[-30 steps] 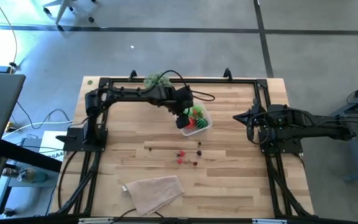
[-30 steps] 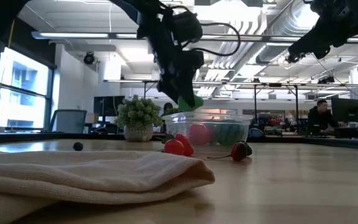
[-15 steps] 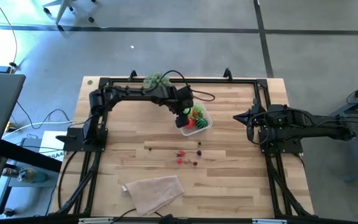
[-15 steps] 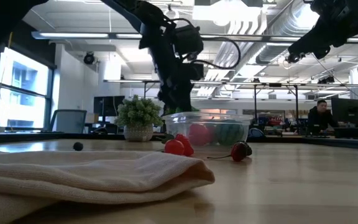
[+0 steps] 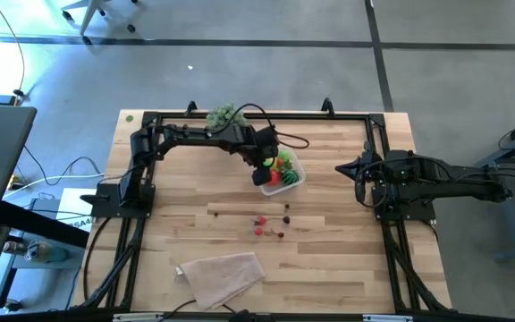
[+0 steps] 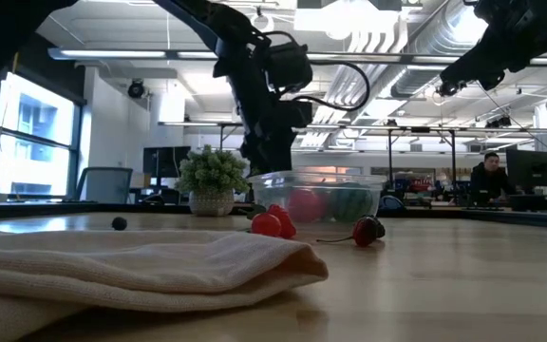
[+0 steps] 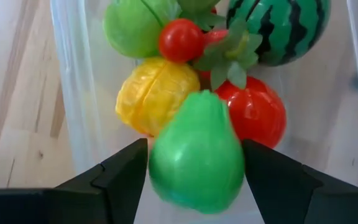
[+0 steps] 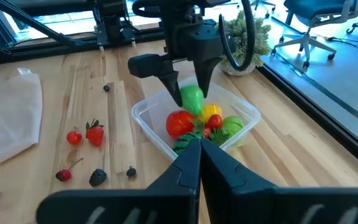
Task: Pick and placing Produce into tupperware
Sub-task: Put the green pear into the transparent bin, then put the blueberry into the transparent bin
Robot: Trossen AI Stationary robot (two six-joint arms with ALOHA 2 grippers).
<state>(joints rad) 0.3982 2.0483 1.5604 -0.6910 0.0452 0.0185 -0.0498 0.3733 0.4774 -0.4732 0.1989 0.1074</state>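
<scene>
The clear tupperware (image 5: 295, 178) stands on the table's far middle and holds several toy fruits: a watermelon (image 7: 278, 25), a yellow one (image 7: 148, 93), red and green ones. My left gripper (image 5: 266, 165) hangs over its left part, shut on a green pear (image 7: 196, 155), which also shows in the right wrist view (image 8: 192, 98). Loose small produce, a strawberry and cherries among them (image 5: 271, 225), lies on the table nearer me. My right gripper (image 5: 341, 168) waits shut at the right, off the table top. My left gripper pinches the pear's wide body (image 7: 160, 163) between its two fingers (image 7: 126, 171), one on each side. The fingers come from above, pointing down. The pear hangs narrow end down, inside the box just over the heaped fruit; whether it touches the fruit I cannot tell.
A beige cloth (image 5: 222, 273) lies near the front edge. A bushy pale-green plant ball (image 5: 226, 114) stands at the far edge behind my left arm. Black frame rails (image 5: 141, 224) run along both sides. The loose small produce lies between the box and the cloth.
My left gripper has gone down with the pear, from above the tupperware's rim to inside it, and a little toward the far edge. The pear stays between the fingers.
</scene>
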